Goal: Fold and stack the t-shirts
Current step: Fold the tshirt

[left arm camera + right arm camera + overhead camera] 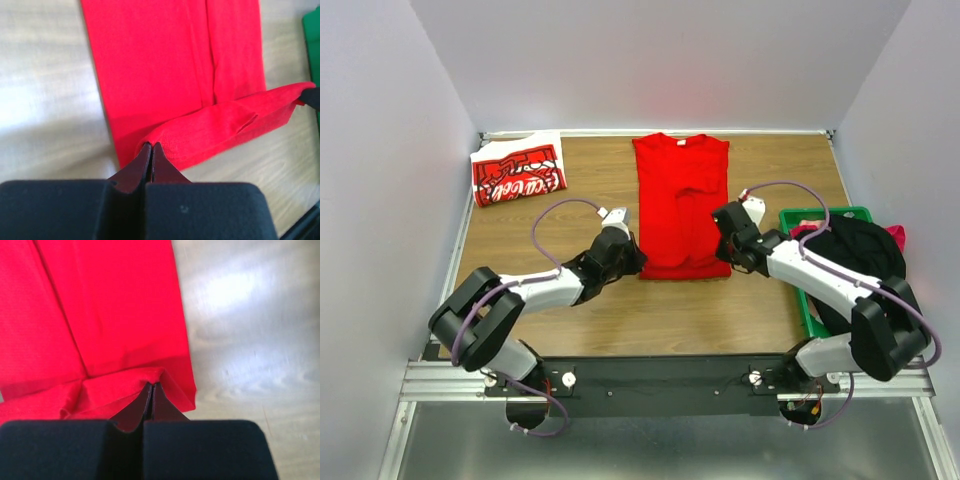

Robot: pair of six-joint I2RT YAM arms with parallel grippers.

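wood-grain table (620, 320), creased soft red t-shirt (672, 190)

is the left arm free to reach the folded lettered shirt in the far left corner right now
Probably not yet: the left arm has its jaws shut on the plain red shirt. The table toward the lettered shirt looks bare.

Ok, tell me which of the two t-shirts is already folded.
The red t-shirt with white lettering, far left: a compact folded packet. The plain red t-shirt lies long in the middle, its near hem pinched by the left gripper and right gripper.
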